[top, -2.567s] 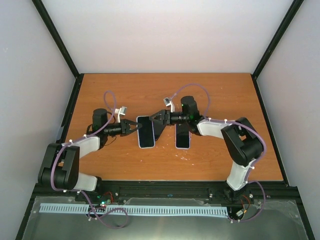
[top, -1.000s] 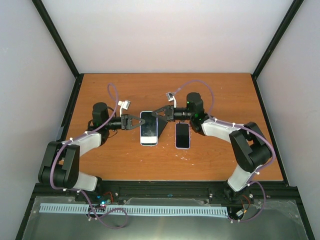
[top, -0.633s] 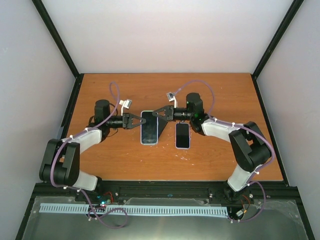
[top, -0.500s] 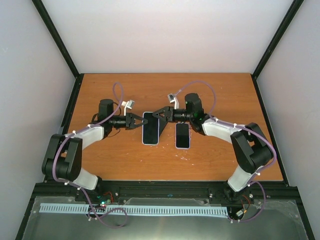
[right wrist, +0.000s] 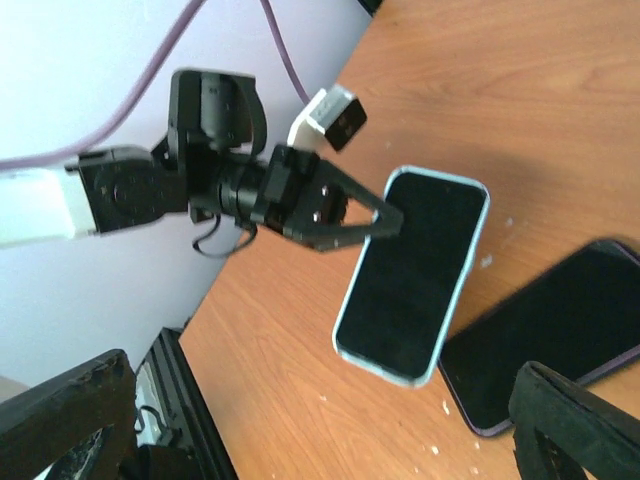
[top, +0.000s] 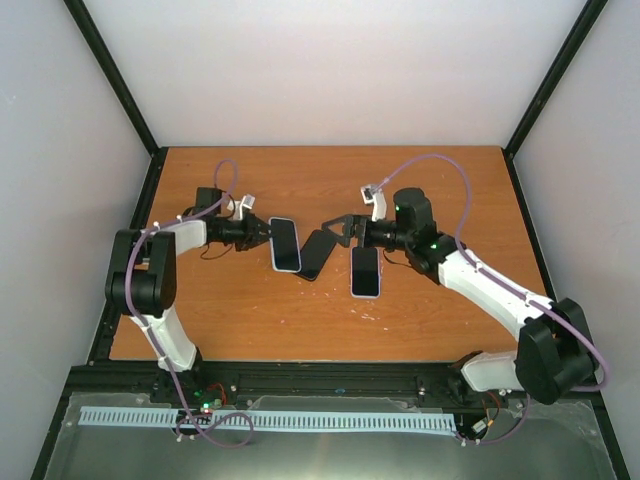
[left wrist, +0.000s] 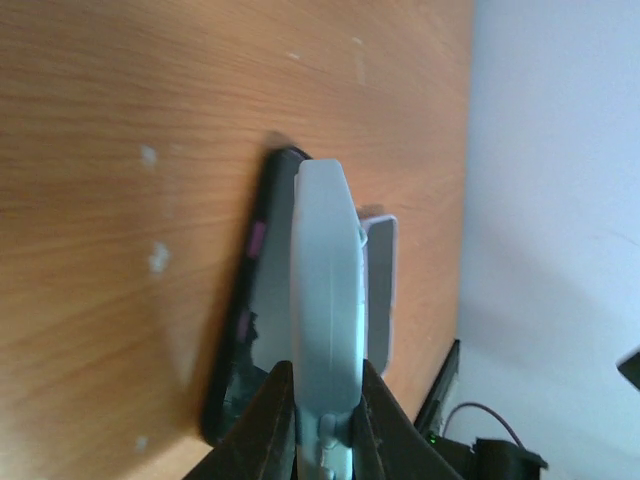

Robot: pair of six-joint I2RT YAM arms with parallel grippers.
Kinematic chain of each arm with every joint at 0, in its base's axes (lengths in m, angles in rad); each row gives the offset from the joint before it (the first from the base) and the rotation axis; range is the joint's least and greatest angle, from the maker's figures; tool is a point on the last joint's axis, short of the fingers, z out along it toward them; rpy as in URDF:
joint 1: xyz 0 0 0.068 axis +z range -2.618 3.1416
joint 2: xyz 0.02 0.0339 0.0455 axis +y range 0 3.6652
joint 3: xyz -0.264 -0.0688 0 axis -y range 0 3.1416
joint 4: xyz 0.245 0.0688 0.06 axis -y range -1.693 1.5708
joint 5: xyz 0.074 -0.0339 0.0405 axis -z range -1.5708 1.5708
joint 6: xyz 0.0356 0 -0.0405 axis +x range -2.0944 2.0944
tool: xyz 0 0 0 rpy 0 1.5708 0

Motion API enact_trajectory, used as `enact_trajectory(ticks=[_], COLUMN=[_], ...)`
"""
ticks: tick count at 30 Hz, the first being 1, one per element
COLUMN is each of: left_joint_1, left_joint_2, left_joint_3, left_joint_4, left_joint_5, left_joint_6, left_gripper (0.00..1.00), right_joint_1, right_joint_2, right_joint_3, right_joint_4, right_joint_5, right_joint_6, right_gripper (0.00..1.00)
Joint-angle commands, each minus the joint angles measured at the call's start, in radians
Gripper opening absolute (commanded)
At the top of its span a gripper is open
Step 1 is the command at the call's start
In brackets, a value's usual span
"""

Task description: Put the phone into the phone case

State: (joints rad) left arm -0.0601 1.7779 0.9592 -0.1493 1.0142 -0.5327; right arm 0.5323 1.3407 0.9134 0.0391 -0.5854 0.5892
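The right gripper (top: 345,228) has just let go. A moment ago its tips were down at the top corner of the phone (right wrist: 410,275). Now its jaws are spread as wide as they go, with nothing between them, and the arm has drawn back to the right.

The left gripper (top: 266,234) hasn't loosened. It is clamped on the phone's near edge, pinching it across its thickness. It has pulled the phone to the left and tipped it up, so the phone no longer lies flat.

That move has uncovered a dark phone (top: 316,256). It lies skewed on the table (top: 440,180), just to the right of the phone. The phone's lower corner overlaps the dark one.

A third phone (top: 365,270), pale at the edge, lies further right and apart from all this.

To my eye the phone is not in the case yet. If the two arms were pressing it home, that hasn't held. The phone now hangs on one grip alone, and the dark phone is loose and crooked. The phone just has to go down on the table beside the dark one.
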Motion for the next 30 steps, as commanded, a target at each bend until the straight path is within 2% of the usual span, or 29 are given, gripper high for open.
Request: enact_trajectory(ticks=[1,10,16,21,22,24,25,30], left_joint_1=[0.034,0.057,0.057,0.057,0.057,0.057,0.056,0.054], left_joint_2=[0.063,0.185,0.126,0.029,0.005,-0.054,-0.081,-0.254], left_joint_3=[0.103,0.209,0.211,0.204,0.203,0.203,0.202,0.183], left_joint_4=[-0.175,-0.303,-0.347,-0.370,-0.371,-0.372,-0.369,-0.329], left_joint_5=[-0.084,-0.258,-0.411,-0.475,-0.478,-0.477,-0.469,-0.408], left_joint_6=[0.080,0.119,0.090,0.083,0.082,0.085,0.090,0.138], left_gripper=[0.02,0.09,0.48,0.61,0.69,0.96,0.99,0.99], right_joint_1=[-0.005,-0.005,-0.005,-0.005,-0.005,-0.005,-0.005,-0.006], right_joint_2=[-0.059,-0.133,-0.182,-0.268,-0.286,-0.322,-0.340,-0.418], right_joint_3=[-0.052,-0.079,-0.052,-0.019,-0.013,0.003,0.013,0.057], right_joint_4=[-0.093,-0.168,-0.333,-0.442,-0.465,-0.522,-0.549,-0.667], right_joint_5=[0.037,0.094,0.264,0.364,0.394,0.467,0.513,0.694], right_joint_6=[-0.036,-0.059,-0.090,-0.082,-0.076,-0.057,-0.046,0.008], right_gripper=[1.00,1.00,1.00,1.00,1.00,1.00,1.00,1.00])
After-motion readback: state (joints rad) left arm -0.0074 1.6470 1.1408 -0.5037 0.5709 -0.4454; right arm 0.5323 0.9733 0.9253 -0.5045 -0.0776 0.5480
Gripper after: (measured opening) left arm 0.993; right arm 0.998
